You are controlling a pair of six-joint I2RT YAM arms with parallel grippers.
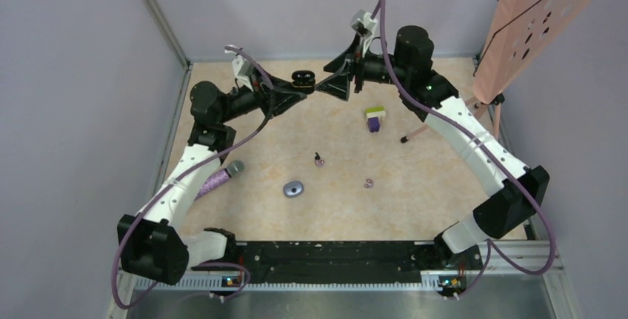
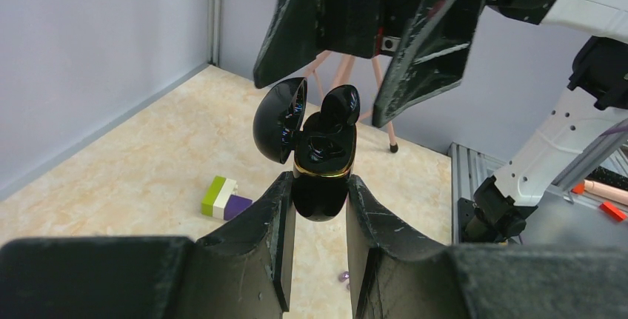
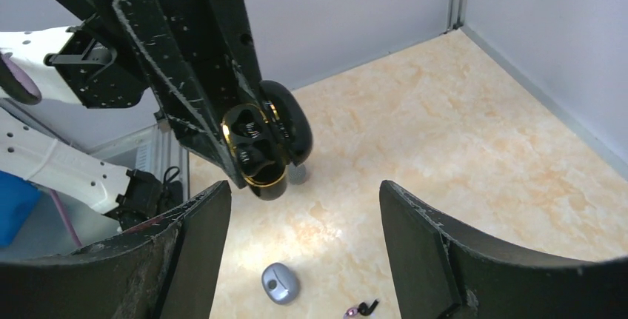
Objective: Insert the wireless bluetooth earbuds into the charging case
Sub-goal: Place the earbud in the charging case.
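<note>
My left gripper (image 1: 302,88) is shut on the glossy black charging case (image 1: 304,78) and holds it in the air at the back of the table, lid open. In the left wrist view the case (image 2: 320,158) sits between the fingers (image 2: 278,215). My right gripper (image 1: 327,86) is open and empty, facing the case; in the right wrist view the case (image 3: 263,149) is up left of its jaws. A purple earbud with a dark stem (image 1: 318,159) and a purple ring-like earbud (image 1: 368,183) lie on the table. No all-black earbud shows.
A green-white-purple block (image 1: 375,118) lies right of centre. A grey oval object (image 1: 293,188) and a purple-grey stick-like object (image 1: 219,178) lie at front left. A pink perforated stand (image 1: 533,23) stands at the back right. Walls enclose the table on three sides.
</note>
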